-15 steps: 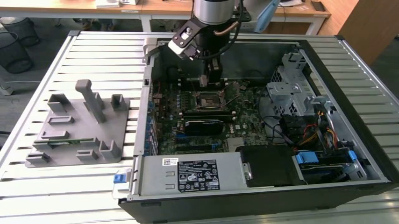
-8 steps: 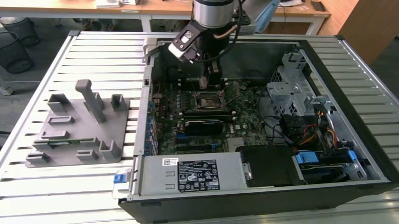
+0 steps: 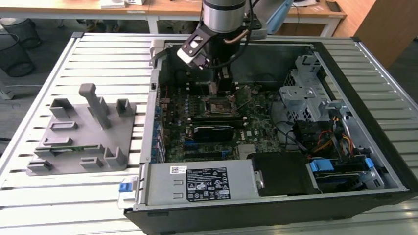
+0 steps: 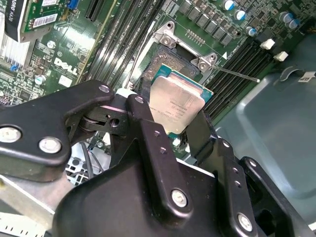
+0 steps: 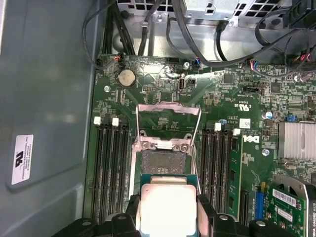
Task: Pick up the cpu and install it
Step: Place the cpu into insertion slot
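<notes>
Gripped the cpu point(image 4: 175, 101) tight in the claw point(image 4: 170, 114), close by the open socket point(image 5: 160, 160) on the green board point(image 5: 237, 163), not yet in it. Could have gone down tilted or off to one side and hurt the tiny pins inside. Could have bumped the lifted metal frame point(image 5: 168, 118) too. Looked flat, square and shiny silver on top, with hard black fingers point(image 4: 148, 140) at two sides.
</notes>
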`<state>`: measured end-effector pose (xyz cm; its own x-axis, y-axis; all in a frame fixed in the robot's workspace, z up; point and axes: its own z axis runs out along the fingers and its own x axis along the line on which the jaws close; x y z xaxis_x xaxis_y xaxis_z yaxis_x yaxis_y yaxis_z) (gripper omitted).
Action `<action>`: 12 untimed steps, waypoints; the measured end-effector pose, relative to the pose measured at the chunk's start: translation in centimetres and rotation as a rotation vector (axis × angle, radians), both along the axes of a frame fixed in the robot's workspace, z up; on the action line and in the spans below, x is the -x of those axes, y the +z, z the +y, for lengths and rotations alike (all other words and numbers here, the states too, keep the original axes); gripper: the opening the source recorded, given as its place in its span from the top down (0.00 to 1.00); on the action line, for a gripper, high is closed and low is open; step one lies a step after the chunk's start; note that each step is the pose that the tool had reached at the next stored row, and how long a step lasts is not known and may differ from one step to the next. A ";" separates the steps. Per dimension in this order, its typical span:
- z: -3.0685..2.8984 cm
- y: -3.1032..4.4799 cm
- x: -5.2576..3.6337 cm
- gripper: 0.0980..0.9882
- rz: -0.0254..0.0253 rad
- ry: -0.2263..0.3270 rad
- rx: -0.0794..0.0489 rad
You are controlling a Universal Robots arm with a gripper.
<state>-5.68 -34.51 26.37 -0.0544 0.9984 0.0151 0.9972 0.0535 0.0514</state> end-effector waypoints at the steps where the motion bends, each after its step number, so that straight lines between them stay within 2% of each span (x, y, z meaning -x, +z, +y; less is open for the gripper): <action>1: -0.01 -0.05 -0.01 0.51 0.0000 0.000 0.000; 12: -0.06 -0.75 -0.04 0.51 0.0001 0.001 0.002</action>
<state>-5.63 -34.56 25.63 -0.0554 0.9984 0.0129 0.9972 0.0547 0.0512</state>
